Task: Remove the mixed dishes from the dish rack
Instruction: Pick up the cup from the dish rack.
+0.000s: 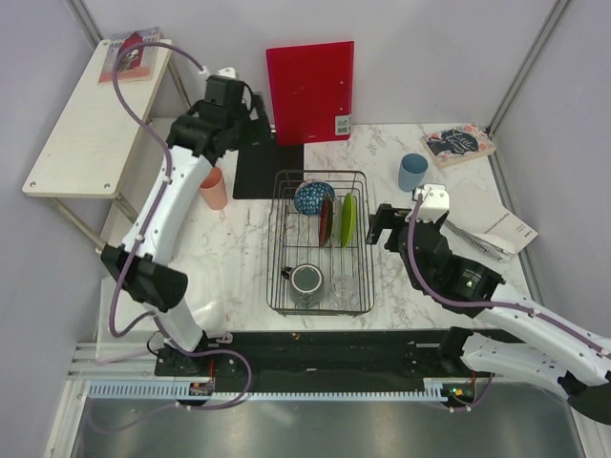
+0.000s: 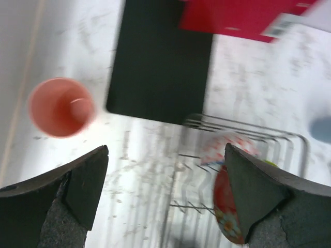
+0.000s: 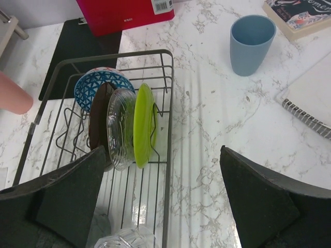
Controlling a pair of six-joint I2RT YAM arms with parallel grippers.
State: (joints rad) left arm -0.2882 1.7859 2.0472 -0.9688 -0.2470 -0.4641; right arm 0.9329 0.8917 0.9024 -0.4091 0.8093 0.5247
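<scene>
Here, dish rack (image 1: 320, 173), red folder (image 1: 309, 91), white label (image 1: 342, 124) illegible

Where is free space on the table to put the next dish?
The black mat is bare, and so is the marble between the pink cup and the dish rack. Right of the rack it is crowded: light blue cup, notebook, right gripper.
</scene>
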